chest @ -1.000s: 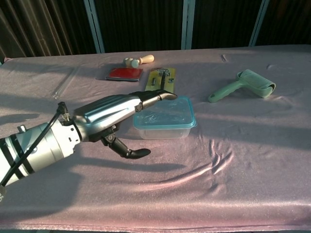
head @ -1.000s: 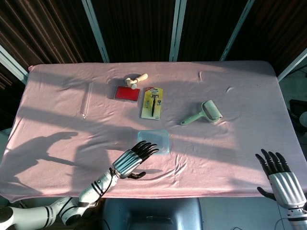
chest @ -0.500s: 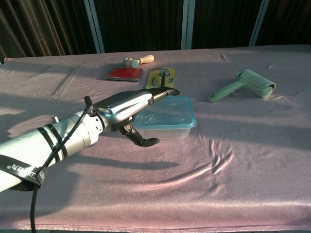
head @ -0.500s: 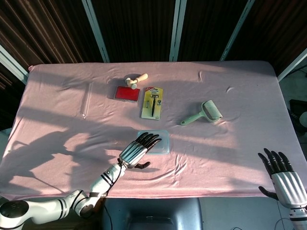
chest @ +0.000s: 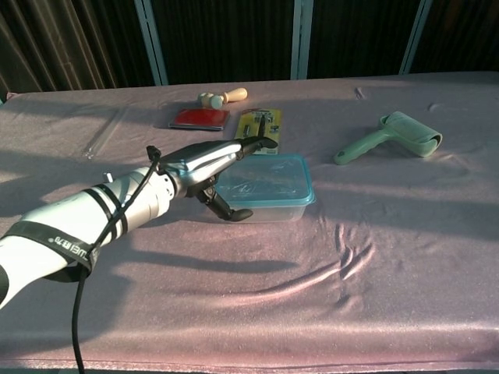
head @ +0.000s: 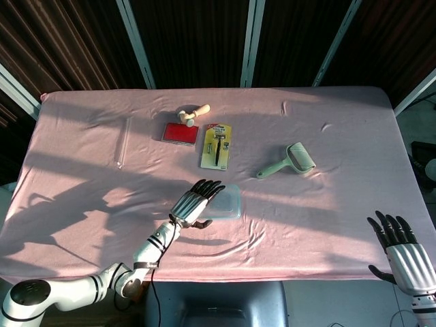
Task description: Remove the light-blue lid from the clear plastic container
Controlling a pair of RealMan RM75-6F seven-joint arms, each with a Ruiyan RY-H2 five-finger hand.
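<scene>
Where the head view looks down on the pink-covered bench (head: 82,170), the left robot hand (head: 195,204) reaches over the far-left part of the light-blue lid (head: 225,201), fingers straight and spread, holding nothing; the right robot hand (head: 400,248) hangs off the bench's near-right edge, fingers apart and empty. Beyond lie a red stamp pad (head: 180,133), a wooden stamp (head: 193,113), a carded razor (head: 216,145) and a green lint roller (head: 289,161). In the chest view, the lid (chest: 269,181) sits closed on the clear plastic container (chest: 265,209), the left robot hand (chest: 214,160) flat above its left side with the thumb (chest: 226,209) beside the container's front wall; contact cannot be told.
</scene>
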